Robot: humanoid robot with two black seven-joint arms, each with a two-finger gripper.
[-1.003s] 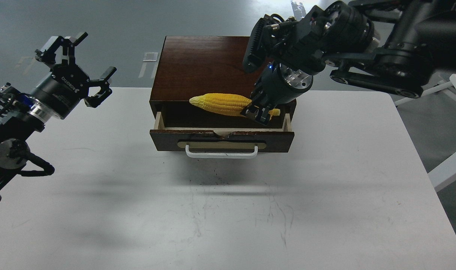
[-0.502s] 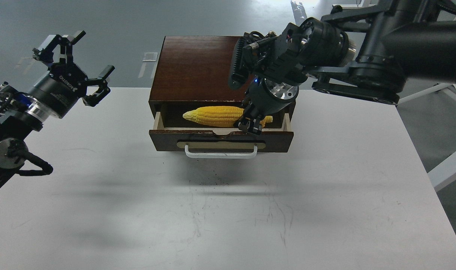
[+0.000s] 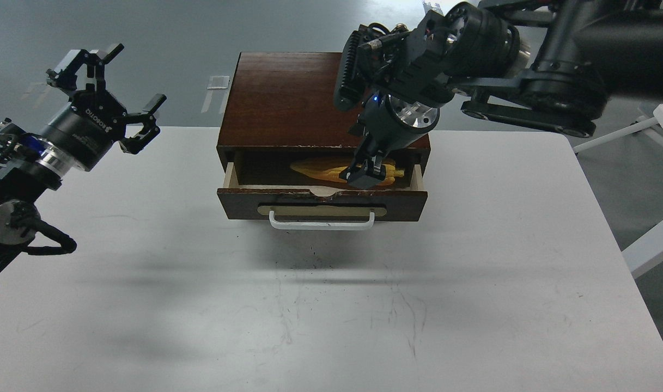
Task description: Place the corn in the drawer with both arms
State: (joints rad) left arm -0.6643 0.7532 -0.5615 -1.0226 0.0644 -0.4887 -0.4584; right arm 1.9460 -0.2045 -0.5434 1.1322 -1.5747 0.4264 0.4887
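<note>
The yellow corn [image 3: 323, 169] lies lengthwise inside the open drawer [image 3: 320, 202] of the dark reddish-brown wooden box [image 3: 287, 100], dim in the shade of the box top. My right gripper [image 3: 366, 175] points down into the drawer over the right part of the corn. Its fingers look parted and the corn lies low beneath them. The corn's right end shows just past the fingers. My left gripper [image 3: 125, 81] is open and empty, held in the air at the far left, well away from the box.
The box stands at the back middle of the white table [image 3: 331, 305]. The drawer's white bar handle [image 3: 321, 220] faces me. My right arm [image 3: 527, 98] reaches across above the box's right side. White frame parts [image 3: 652, 245] stand off the table's right edge.
The right gripper brought the corn forward and down from the box's front edge into the drawer. The corn now lies lower and in shade, seemingly let go. The left arm barely moved.
</note>
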